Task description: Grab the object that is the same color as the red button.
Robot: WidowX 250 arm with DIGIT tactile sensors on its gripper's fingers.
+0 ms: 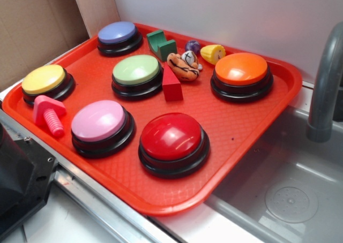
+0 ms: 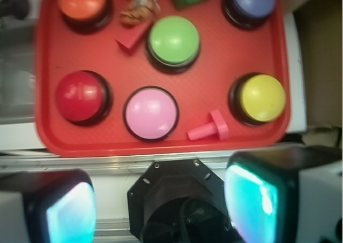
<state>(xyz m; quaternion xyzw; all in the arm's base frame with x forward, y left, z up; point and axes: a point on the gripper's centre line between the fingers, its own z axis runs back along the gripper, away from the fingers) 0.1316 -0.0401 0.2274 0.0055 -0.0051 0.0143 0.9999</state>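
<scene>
A small red wedge block [image 1: 171, 84] lies on the red tray [image 1: 241, 125] between the green button and the orange button; in the wrist view the red wedge block [image 2: 130, 39] shows left of the green button. The red button [image 1: 172, 138] sits at the tray's front; it also shows in the wrist view [image 2: 80, 96]. My gripper [image 2: 163, 203] is open and empty, high above the robot base, outside the tray's near edge. The gripper itself does not show in the exterior view.
On the tray: pink button [image 1: 100, 123], green button [image 1: 136, 73], orange button [image 1: 241, 73], yellow button [image 1: 45, 81], blue button [image 1: 118, 35], pink bolt toy [image 1: 49, 113], green block [image 1: 160, 43], small toys [image 1: 184, 65]. Sink and faucet [image 1: 324, 88] at right. Robot base [image 2: 177, 200] below.
</scene>
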